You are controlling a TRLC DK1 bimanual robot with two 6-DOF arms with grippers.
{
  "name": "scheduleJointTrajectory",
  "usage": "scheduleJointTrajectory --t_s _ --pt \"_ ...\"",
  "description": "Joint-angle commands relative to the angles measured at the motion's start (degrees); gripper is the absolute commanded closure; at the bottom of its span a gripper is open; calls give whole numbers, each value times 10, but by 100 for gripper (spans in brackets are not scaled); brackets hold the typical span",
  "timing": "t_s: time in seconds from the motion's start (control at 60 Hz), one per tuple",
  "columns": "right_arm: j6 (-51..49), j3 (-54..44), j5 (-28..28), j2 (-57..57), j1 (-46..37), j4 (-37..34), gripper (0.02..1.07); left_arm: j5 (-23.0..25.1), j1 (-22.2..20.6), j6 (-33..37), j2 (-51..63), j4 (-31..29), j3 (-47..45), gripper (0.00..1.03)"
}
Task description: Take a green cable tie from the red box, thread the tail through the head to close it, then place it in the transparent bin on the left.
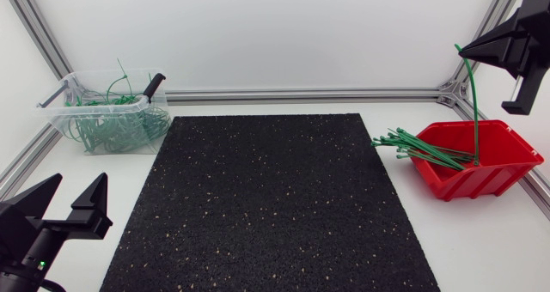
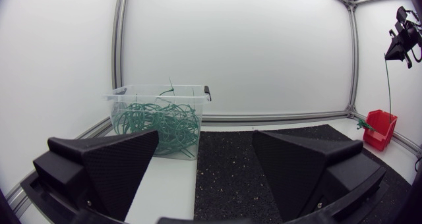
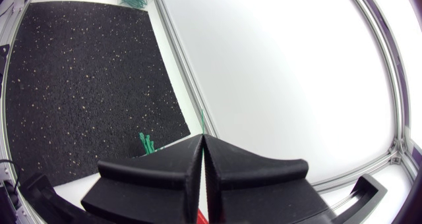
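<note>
Step in hand, as we judge it: the pick from the box, with threading not yet begun. Our right hand (image 1: 464,49) is high above the right edge of the counter (image 1: 481,240), its fingers pressed together on the top end of one green cable tie (image 1: 473,103). The right wrist view shows the two fingers meeting with the thin green strip between them. The tie hangs nearly straight down, and its lower end reaches the red box (image 1: 481,182) at the right edge. We cannot tell whether that end rests on the other ties or is just clear of them. A loose bundle of ties (image 1: 412,146) pokes over the box's wall toward the black mat (image 1: 266,197). Our left hand (image 1: 76,189) is at the near left corner, fingers spread wide, holding nothing. The clear bin (image 1: 86,72) sits at the far left corner with closed ties inside. Next move, our judgement: bring the tie over the mat so the left hand can take the free end. The risk is the tie swinging or snagging the bundle.
</note>
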Motion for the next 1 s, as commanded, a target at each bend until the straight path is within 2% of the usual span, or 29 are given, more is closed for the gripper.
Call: scheduleJointTrajectory --t_s 0.0,0.217,0.333,0.483,0.567,0.717,0.983 --pt "52 11 -19 -15 1 0 101 -1 -3 -8 -2 -15 -22 4" --pt "126 2 -40 -51 15 8 101 -1 -3 -7 -2 -15 -22 4" --pt "167 -7 -1 -65 46 17 101 -1 -3 -7 -2 -15 -22 4" --pt "215 -10 8 -77 78 27 101 -1 -3 -8 -2 -15 -22 4" --pt "236 -5 10 -68 111 3 101 -1 -3 -8 -2 -15 -22 4" --pt "425 -1 -18 -58 147 6 101 -1 -3 -8 -2 -15 -22 4" --pt "476 -16 -13 -56 242 -6 101 -1 -3 -8 -2 -15 -22 4"
